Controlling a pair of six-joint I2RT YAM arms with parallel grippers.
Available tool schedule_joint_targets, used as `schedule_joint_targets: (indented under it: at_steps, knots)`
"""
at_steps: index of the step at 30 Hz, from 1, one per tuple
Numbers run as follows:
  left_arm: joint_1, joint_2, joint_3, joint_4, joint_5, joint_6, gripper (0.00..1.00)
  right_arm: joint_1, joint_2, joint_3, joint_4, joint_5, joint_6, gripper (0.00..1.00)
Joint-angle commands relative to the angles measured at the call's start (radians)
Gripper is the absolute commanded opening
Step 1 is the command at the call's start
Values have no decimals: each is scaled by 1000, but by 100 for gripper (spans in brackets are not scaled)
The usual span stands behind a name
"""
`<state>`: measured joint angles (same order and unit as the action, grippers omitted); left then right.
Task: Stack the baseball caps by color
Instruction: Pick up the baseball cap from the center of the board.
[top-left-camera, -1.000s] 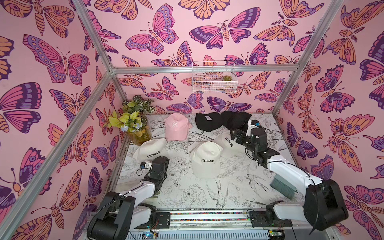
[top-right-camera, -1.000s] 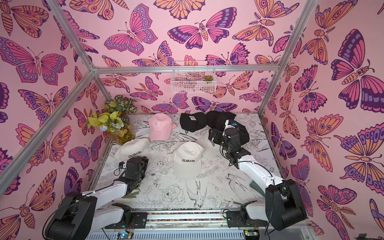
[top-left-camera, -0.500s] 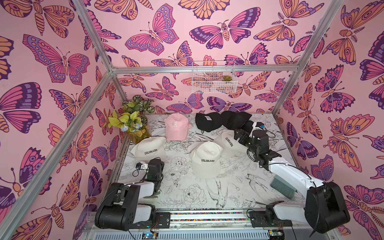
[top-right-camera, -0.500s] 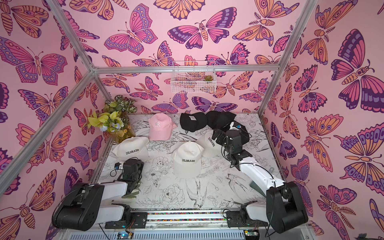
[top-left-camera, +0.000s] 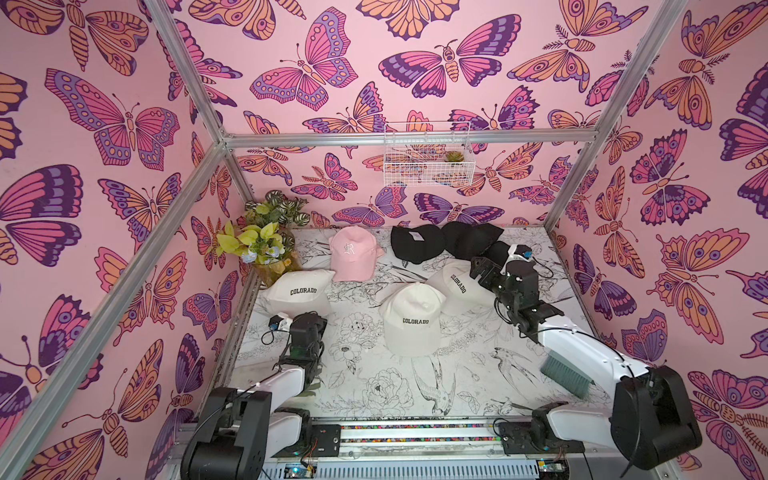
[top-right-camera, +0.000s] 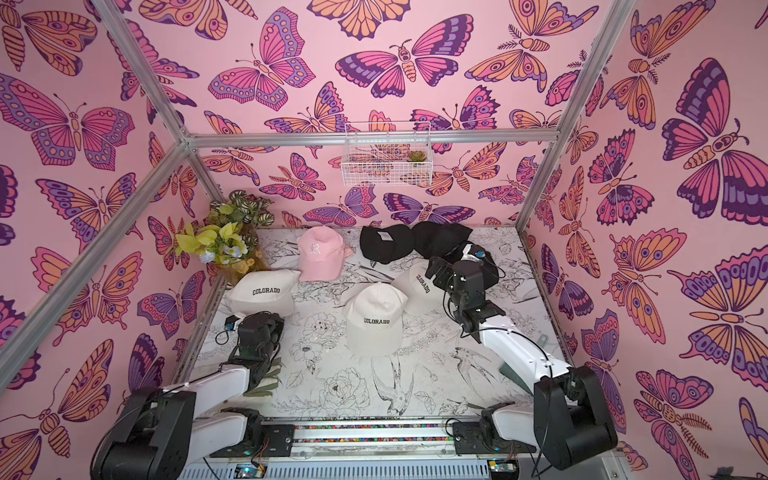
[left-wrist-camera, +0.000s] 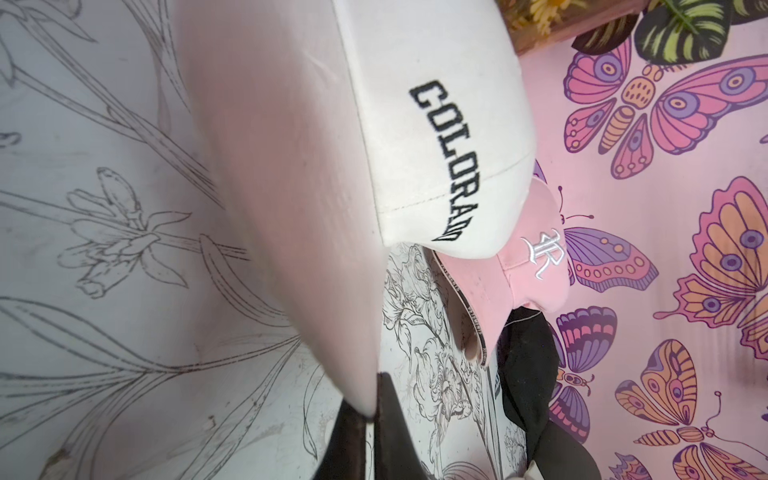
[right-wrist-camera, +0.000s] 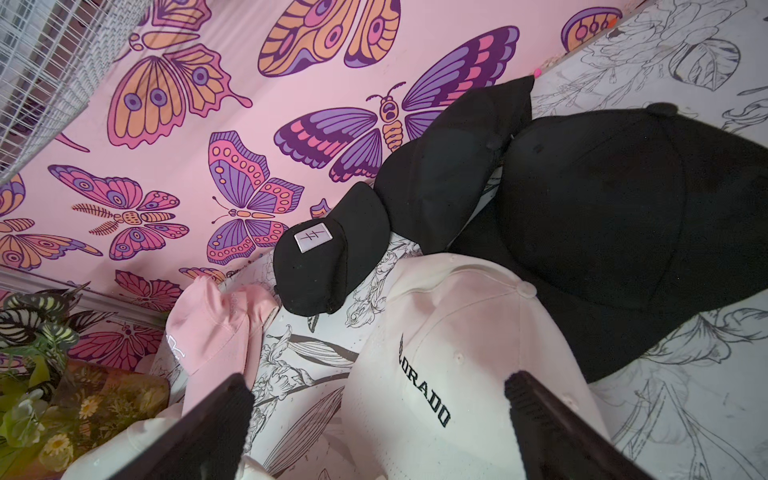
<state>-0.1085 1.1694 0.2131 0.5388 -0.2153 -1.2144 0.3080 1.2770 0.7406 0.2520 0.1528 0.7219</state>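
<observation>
Both top views look steeply down from high above six o'clock, sharing the whole table (top-left-camera: 415, 386). Wrist cameras sit close by the ten-o'clock cream cap (left-wrist-camera: 436, 104) and one-o'clock cream cap (right-wrist-camera: 457, 353), facing twelve; both show the pink cap (left-wrist-camera: 536, 286).

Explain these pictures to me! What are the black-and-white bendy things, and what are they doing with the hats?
They are two robot arms with claws for hands. Two pictures look down from above; two come from small cameras on the wrists. On the flower-printed table lie three cream COLORADO caps, a pink cap and black caps, near a vase of flowers. The left claw is shut, pinching the brim of the COLORADO cap by the flowers. The right claw is open beside another COLORADO cap, holding nothing.
</observation>
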Motion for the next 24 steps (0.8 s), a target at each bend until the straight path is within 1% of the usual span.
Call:
schedule_joint_targets:
  at_steps: [1, 4, 7, 10, 12, 14, 16, 18, 21, 24]
  knots:
    - [6, -77, 11, -160, 26, 84, 0, -7, -16, -24, 39, 63, 40, 99]
    - [6, -153, 32, -271, 21, 133, 0, -8, -16, -41, 49, 101, 93, 99]
    - [6, -185, 86, -366, 56, 206, 0, -15, -13, -71, 116, 84, 133, 99]
    - [1, -211, 123, -415, 82, 210, 0, -16, -11, -95, 184, 82, 149, 99]
    - [-8, -232, 154, -422, 78, 225, 0, -17, -11, -85, 172, 77, 142, 99]
    - [-12, -244, 199, -447, 101, 275, 0, -18, -10, -53, 110, 65, 120, 99]
    - [-21, -246, 263, -496, 130, 327, 0, -20, -3, -13, 38, 39, 91, 99]
    - [-26, -246, 311, -504, 184, 361, 0, -21, 7, 10, 16, 7, 65, 99]
    - [-39, -253, 365, -503, 249, 383, 0, -23, 16, 11, 61, -52, 57, 100]
    - [-49, -270, 404, -492, 304, 407, 0, -38, 41, 18, 116, -162, 70, 100]
